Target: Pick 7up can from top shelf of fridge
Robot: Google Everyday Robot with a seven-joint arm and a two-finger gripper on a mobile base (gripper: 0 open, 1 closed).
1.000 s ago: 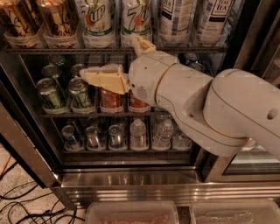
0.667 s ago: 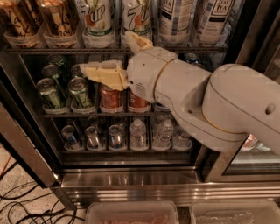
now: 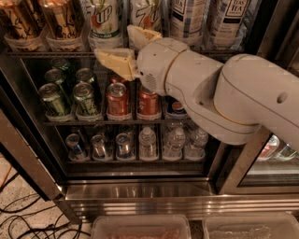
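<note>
Two 7up cans stand side by side in plastic cups on the fridge's top shelf: the left can and the right can. My gripper is open and empty, just in front of the shelf's rail at the base of these two cans. One cream finger points left below the left can. The other finger points up in front of the right can's base. My large white arm comes in from the right and hides part of the fridge.
Gold-brown cans stand left of the 7up cans, tall tea cans to the right. The middle shelf holds green cans and red cans; water bottles stand below. Two clear bins and floor cables lie in front.
My gripper has risen a little, from the middle shelf's height up to the top shelf's rail by the 7up cans. The cans have not moved.
</note>
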